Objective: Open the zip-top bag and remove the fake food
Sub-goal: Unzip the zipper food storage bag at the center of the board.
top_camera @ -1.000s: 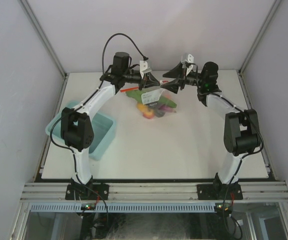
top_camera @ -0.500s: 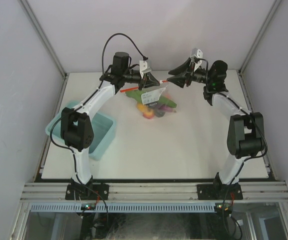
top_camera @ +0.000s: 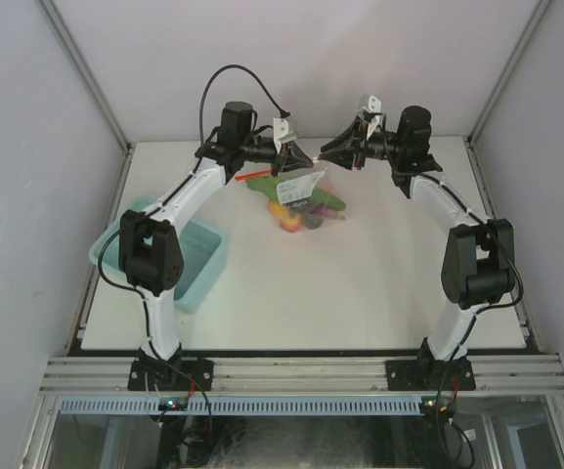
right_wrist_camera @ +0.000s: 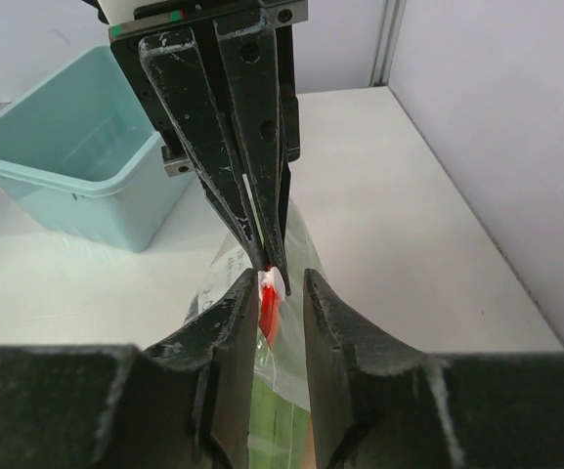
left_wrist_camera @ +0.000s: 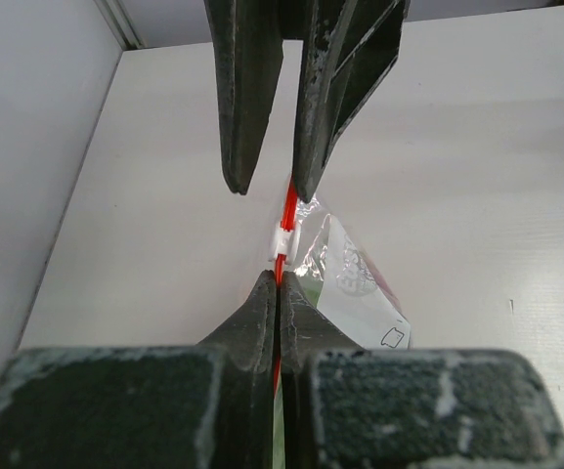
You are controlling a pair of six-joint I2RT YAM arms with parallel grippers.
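Left gripper (left_wrist_camera: 278, 278): jaws fully closed, pinching the red strip (left_wrist_camera: 288, 205) of the bag (top_camera: 303, 184) edge-on, right beside the white slider (left_wrist_camera: 282, 237). The grip is on the strip only.

Right gripper (right_wrist_camera: 282, 278): jaws partly open, with a narrow gap between them. The slider sits just beyond the fingertips, and the strip runs down between the fingers (right_wrist_camera: 233, 313). The strip lies close against one finger and the other stands clear of it (no clamp on the slider can be confirmed). It is not seen to hold anything.

The two grippers meet tip to tip, facing each other, above the far middle of the table (top_camera: 360, 283).

Bag: hangs from the strip at the fingertips and slopes down toward the near side. The clear plastic is crinkled and a white printed label shows. Whether its lower end rests on the table cannot be told from above.

Food (top_camera: 291, 221): bunched in the lower part of the bag and seen through the plastic as yellow, red, green and purple pieces.

Bin (top_camera: 201, 262): light blue, on the table at the left edge, beside the left arm and well apart from the bag
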